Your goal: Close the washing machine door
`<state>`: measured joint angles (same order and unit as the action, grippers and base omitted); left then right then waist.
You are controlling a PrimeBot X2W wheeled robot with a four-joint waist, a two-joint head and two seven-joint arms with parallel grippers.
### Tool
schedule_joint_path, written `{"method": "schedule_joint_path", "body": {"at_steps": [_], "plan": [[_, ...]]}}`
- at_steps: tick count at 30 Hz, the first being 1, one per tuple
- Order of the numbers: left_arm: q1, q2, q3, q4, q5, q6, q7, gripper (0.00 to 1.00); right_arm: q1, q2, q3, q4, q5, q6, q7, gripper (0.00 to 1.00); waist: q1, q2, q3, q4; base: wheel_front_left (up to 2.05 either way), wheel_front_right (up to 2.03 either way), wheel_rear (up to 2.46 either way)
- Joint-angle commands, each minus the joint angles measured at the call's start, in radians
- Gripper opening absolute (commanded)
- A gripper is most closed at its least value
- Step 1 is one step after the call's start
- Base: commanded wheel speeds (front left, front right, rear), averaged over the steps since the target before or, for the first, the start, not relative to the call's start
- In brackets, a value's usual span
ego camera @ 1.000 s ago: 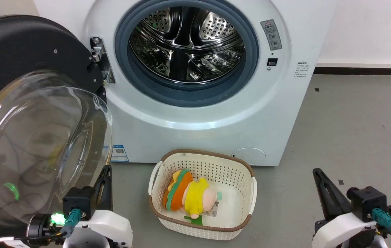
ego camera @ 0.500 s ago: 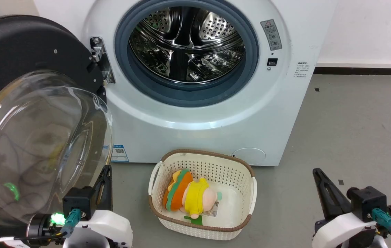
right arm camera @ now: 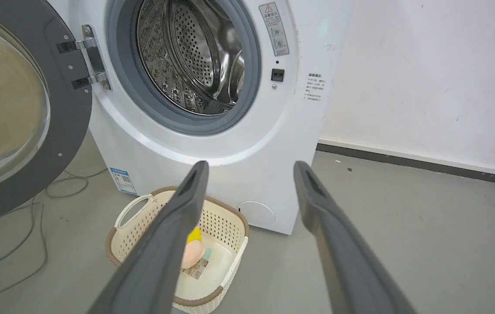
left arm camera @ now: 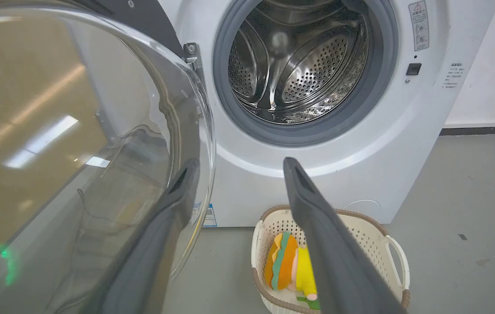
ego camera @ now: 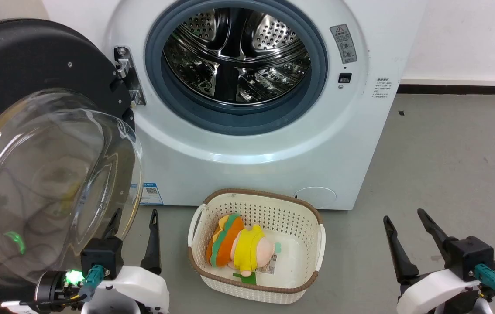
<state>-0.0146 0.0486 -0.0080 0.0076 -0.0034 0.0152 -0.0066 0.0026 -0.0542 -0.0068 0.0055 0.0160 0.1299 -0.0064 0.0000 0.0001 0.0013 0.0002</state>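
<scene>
- Standing wide open, the washing machine door (ego camera: 51, 152) hangs at the left of the washing machine (ego camera: 273, 144), glass bowl bulging toward you, well apart from the drum (ego camera: 236, 52) opening.
- Both the left gripper (ego camera: 136, 213) and the right gripper (ego camera: 403, 216) sit low near the floor, fingers spread, holding nothing.
- Judge the door stiff and fairly heavy, swinging only about its hinge (right arm camera: 86, 56). The glass looks smooth and slippery, so push the black ring frame at the rim farthest from the hinge, and expect a firm last press to latch.
- Your left wrist view puts one finger (left arm camera: 160, 231) just beside the bowl's edge; you cannot tell whether it touches.
- Your right wrist view gives the lower ring frame and a cable (right arm camera: 33, 209) on the floor beneath, both of which the bowl blurs in the head view.
- A basket (ego camera: 260, 192) holding a plush toy (ego camera: 238, 248) stands on the floor below the opening.
</scene>
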Motion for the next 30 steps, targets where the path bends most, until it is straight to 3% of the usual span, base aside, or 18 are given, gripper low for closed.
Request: {"method": "schedule_joint_path", "body": {"at_steps": [1, 5, 6, 7, 8, 21, 30], "plan": [[-0.002, 0.000, -0.002, 0.003, -0.006, 0.007, -0.009, 1.00, -0.002, 0.000, -0.005, 0.000, 0.008, 0.000, -0.011, 1.00, 0.0000, -0.0001, 0.000, 0.000, 0.00, 0.00, 0.00], [-0.007, 0.000, -0.006, 0.004, -0.008, 0.020, -0.022, 1.00, -0.003, 0.001, -0.014, -0.002, 0.022, 0.000, -0.023, 1.00, 0.0000, -0.0001, 0.001, 0.003, 0.00, 0.00, 0.00], [-0.008, 0.000, -0.006, 0.003, -0.007, 0.022, -0.024, 0.72, -0.003, 0.001, -0.016, -0.003, 0.025, 0.000, -0.025, 1.00, 0.0000, -0.0001, 0.002, 0.004, 0.00, 0.00, 0.00], [-0.010, 0.000, -0.007, 0.001, -0.007, 0.024, -0.026, 0.09, -0.004, 0.001, -0.017, -0.003, 0.027, 0.000, -0.027, 1.00, 0.0000, -0.0001, 0.002, 0.005, 0.00, 0.00, 0.00], [-0.011, 0.001, -0.007, 0.000, -0.007, 0.025, -0.028, 0.00, -0.004, 0.001, -0.019, -0.004, 0.029, 0.000, -0.029, 1.00, 0.0000, -0.0001, 0.002, 0.007, 0.00, 0.00, 0.00], [-0.059, 0.012, 0.007, -0.049, -0.016, 0.026, -0.055, 0.00, -0.004, 0.001, -0.039, -0.009, 0.051, 0.000, -0.056, 1.00, 0.0000, -0.0001, 0.008, 0.053, 0.00, 0.00, 0.00], [-0.125, 0.026, 0.036, -0.100, -0.030, 0.004, -0.074, 0.00, -0.005, 0.001, -0.053, -0.010, 0.067, 0.000, -0.075, 1.00, 0.0000, -0.0001, 0.016, 0.107, 0.00, 0.00, 0.00]]}}
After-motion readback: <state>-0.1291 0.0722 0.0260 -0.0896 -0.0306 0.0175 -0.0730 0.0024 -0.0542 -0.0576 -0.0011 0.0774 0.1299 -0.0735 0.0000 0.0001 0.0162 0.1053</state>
